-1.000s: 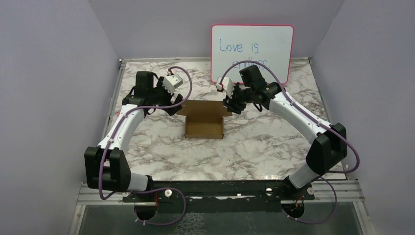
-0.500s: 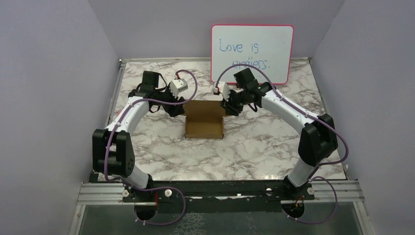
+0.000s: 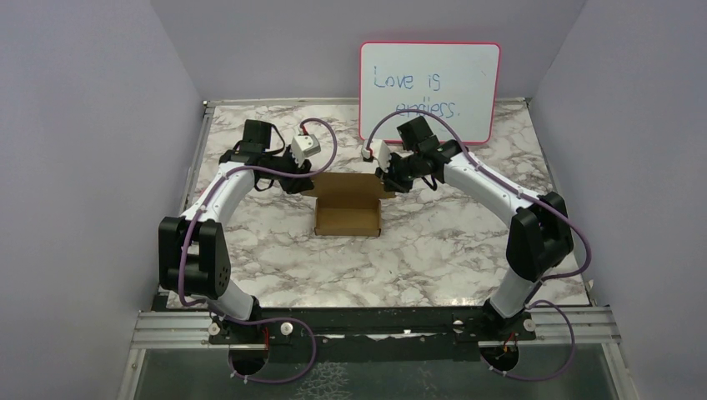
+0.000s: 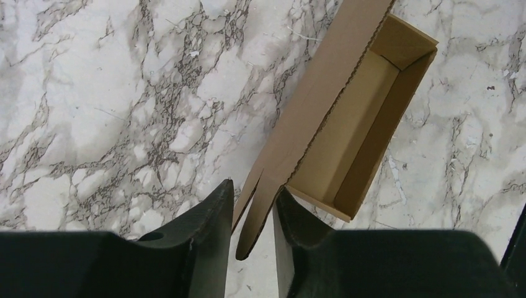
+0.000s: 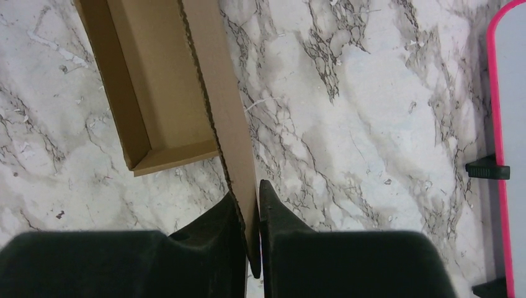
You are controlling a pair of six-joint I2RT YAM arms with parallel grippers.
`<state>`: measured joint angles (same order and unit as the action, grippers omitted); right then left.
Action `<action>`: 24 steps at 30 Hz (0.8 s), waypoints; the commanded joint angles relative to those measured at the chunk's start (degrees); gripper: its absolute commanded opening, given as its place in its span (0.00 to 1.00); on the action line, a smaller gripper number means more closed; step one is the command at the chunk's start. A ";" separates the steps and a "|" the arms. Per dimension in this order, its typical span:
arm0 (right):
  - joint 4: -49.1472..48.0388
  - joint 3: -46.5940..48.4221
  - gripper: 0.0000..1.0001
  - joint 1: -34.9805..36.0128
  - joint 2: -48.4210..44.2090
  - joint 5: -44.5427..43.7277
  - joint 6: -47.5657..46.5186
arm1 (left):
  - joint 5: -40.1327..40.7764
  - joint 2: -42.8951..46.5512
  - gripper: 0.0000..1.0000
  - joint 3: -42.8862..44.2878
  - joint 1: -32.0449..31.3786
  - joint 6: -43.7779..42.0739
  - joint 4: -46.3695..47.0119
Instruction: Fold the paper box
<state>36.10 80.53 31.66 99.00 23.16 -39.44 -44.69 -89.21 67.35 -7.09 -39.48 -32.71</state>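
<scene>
The paper box [image 3: 348,212] is a shallow brown cardboard tray on the marble table, its back lid flap standing up. My left gripper [image 3: 302,183] is at the flap's left corner. In the left wrist view the two-lobed end of the flap [image 4: 263,205] sits between the fingers of that gripper [image 4: 253,208], which have narrowed but still show a gap lower down. My right gripper [image 3: 390,178] is at the flap's right corner. In the right wrist view its jaws [image 5: 248,202] are pressed tight on the flap strip [image 5: 226,112], beside the open tray [image 5: 161,93].
A pink-framed whiteboard [image 3: 429,79] with handwriting stands at the back, just behind the right gripper; its edge [image 5: 512,112] and black foot [image 5: 487,167] show in the right wrist view. Purple walls enclose the table [image 3: 433,250] on three sides.
Both arms drew in toward the box's back flap. Both grippers have narrowed around its corners, and the right one has closed tight on the flap.
</scene>
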 commanded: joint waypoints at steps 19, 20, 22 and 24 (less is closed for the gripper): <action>-1.91 4.54 0.01 -0.19 2.04 2.20 5.52 | -0.68 0.66 0.07 2.30 -0.32 7.36 0.90; -2.25 4.77 0.01 -0.19 2.18 1.79 6.26 | 0.11 0.88 0.07 2.26 -0.43 8.24 1.24; -2.88 4.97 0.01 -0.19 2.33 1.55 7.37 | 1.82 1.44 0.07 1.90 -0.54 10.10 2.21; -3.58 4.79 0.01 -0.19 2.14 1.60 8.00 | 3.39 1.98 0.07 1.21 -0.64 11.00 3.24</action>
<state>35.57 83.37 31.53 100.68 23.88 -34.52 -44.01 -89.19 68.01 -7.29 -32.88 -32.25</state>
